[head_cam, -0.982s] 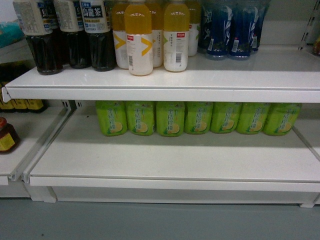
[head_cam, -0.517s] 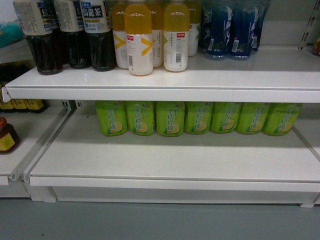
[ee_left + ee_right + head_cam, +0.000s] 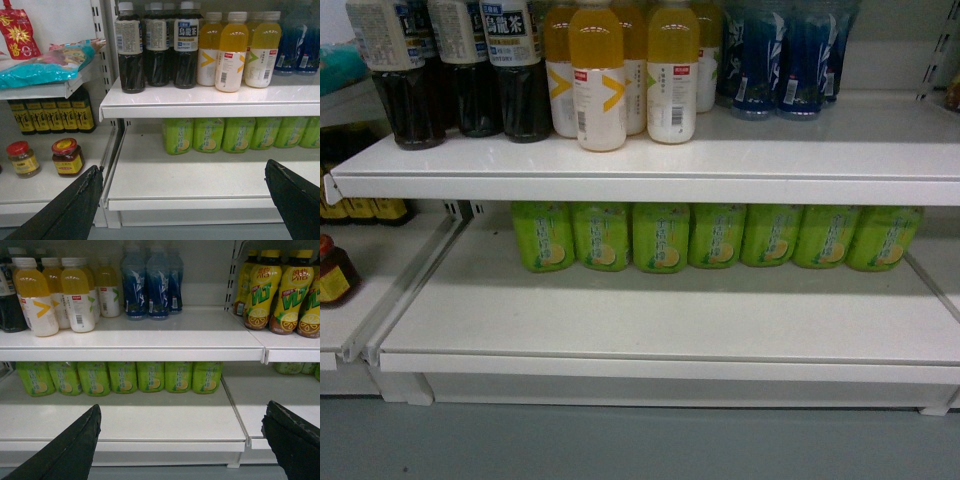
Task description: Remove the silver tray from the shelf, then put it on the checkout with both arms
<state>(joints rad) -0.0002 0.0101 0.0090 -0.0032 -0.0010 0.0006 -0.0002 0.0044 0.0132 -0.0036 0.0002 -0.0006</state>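
Note:
The silver tray is out of view in all three views, and so is the checkout. My left gripper (image 3: 183, 170) is open, its black fingers (image 3: 75, 205) at the bottom corners of the left wrist view, with nothing between them, in front of the lower shelf board (image 3: 200, 177). My right gripper (image 3: 183, 407) is open too and holds nothing; its fingers (image 3: 292, 440) frame the same lower shelf board (image 3: 150, 420). Neither gripper shows in the head view, which looks at the bare front of the lower shelf board (image 3: 660, 320).
Green bottles (image 3: 660, 237) line the back of the lower shelf. Dark tea bottles (image 3: 460, 70), orange bottles (image 3: 598, 80) and blue bottles (image 3: 780, 60) stand on the upper shelf (image 3: 650, 160). Jars (image 3: 67, 156) sit in the left bay, yellow bottles (image 3: 275, 295) in the right bay. Below is grey floor (image 3: 640, 445).

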